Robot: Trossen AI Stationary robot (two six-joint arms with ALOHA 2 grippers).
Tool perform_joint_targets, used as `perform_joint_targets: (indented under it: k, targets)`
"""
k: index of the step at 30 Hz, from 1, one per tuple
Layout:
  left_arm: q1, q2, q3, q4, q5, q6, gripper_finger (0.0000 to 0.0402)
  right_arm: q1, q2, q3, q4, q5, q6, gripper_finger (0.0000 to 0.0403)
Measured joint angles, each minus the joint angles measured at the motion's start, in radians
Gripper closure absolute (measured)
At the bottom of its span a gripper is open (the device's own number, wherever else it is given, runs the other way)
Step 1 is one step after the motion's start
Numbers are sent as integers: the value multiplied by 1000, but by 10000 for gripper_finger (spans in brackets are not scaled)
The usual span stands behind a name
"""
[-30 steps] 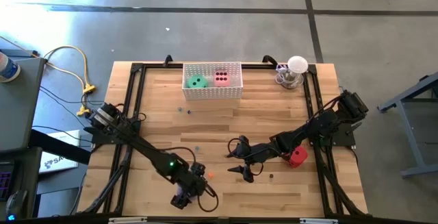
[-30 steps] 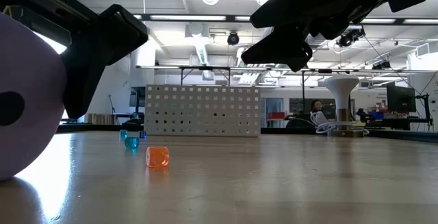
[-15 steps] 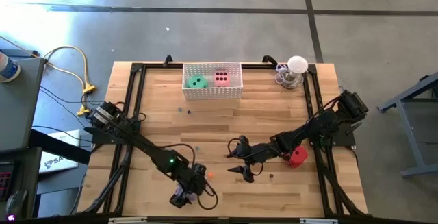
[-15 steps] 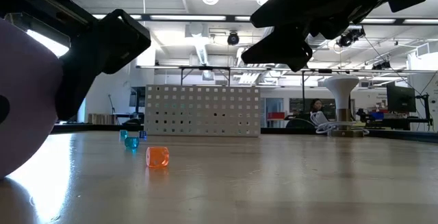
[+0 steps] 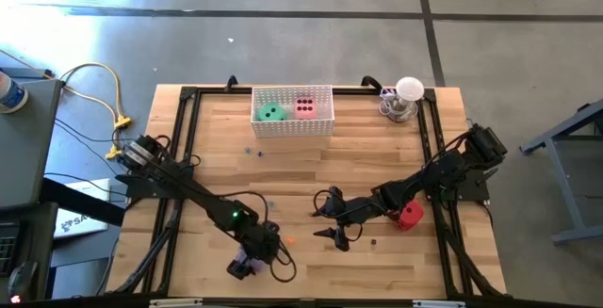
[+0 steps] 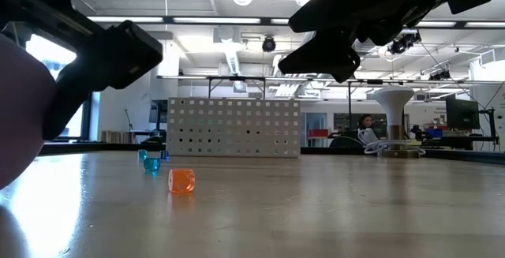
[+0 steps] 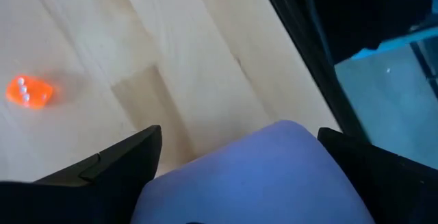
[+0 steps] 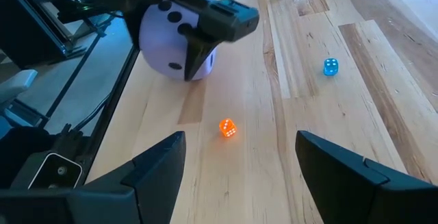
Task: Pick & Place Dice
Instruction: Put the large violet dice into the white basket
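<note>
Progress, as I read it: two of four done. Green die [image 5: 271, 112] and pink die [image 5: 305, 106] sit inside the white basket [image 5: 292, 125] at the far edge of the surface [image 5: 377, 148]. Red die [image 5: 409, 217] lies on the wood by the right arm, untouched. Left tool [image 5: 247, 263], near the front edge, is clamped on the purple die [image 8: 171, 35], fingers pressing both sides. Right tool [image 5: 330, 221] hovers mid-surface, fingers partly open, holding nothing. I judge two placements remain.
</note>
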Motion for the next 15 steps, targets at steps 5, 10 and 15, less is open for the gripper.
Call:
perform_joint_targets:
  k: [5,10,15]
  targets:
    - [0,-26,-2,-26,-36,9,28,0,0,0,0,0,0,135]
    - [1,-29,0,-55,-45,-9,28,0,0,0,-1,0,0,135]
    - [1,-59,3,-99,-91,5,28,0,0,0,0,0,0,135]
